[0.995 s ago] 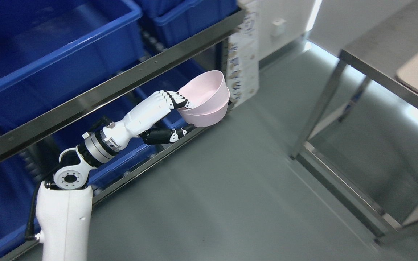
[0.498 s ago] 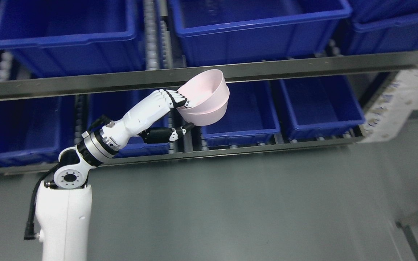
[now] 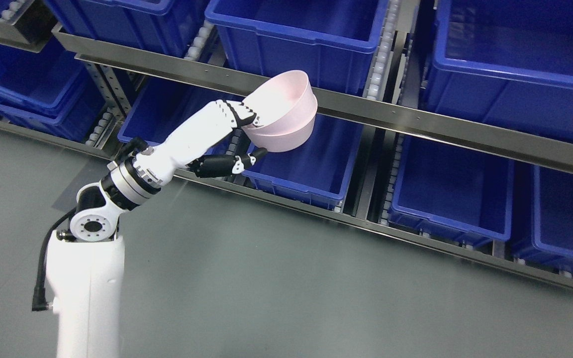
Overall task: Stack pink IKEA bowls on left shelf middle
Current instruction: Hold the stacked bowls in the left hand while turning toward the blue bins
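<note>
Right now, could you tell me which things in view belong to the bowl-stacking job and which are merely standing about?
Belonging to the job:
- pink bowls, two nested, tilted
- left hand, gripping the bowls at the rim
- shelf rail of the rack

Just standing about:
- blue bins on the upper level
- blue bins on the lower level
- grey floor
</note>
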Controlling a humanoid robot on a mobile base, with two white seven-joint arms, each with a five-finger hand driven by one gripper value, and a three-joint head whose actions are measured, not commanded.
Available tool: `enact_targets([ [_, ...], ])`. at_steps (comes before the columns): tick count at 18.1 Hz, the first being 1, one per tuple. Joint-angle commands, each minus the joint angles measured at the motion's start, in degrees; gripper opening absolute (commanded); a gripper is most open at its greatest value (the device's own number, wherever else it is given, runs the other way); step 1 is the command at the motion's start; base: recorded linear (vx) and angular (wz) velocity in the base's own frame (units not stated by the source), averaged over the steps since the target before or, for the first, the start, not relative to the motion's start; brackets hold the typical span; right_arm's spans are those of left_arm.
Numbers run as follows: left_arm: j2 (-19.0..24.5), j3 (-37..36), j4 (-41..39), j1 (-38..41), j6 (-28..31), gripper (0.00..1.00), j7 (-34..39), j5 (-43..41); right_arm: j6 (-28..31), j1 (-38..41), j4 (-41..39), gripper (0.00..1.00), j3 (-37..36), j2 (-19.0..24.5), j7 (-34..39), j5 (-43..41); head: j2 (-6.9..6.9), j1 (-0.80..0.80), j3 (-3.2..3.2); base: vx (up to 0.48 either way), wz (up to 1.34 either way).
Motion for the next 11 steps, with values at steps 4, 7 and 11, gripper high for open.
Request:
enact_targets([
  [4, 1.00, 2.23, 0.04, -13.24, 2.66, 0.05, -0.12, -0.59, 0.04, 1.66, -1.93, 1.00, -0.62, -1.00, -0.04, -0.09, -0.01, 0.00, 0.00, 0.101, 0.32],
  [7, 1.00, 1.88, 0.04, -15.09, 3.90, 0.05, -0.12, -0.68, 0.04, 1.66, -1.93, 1.00, -0.62, -1.00, -0.04, 0.00, -0.01, 0.00, 0.00, 0.108, 0.07],
  [11, 1.00, 1.44, 0.04, -16.58, 4.25, 0.05, -0.12, -1.81, 0.04, 1.66, -1.93, 1.00, -0.70, -1.00, -0.04, -0.09, -0.01, 0.00, 0.00, 0.137, -0.03],
])
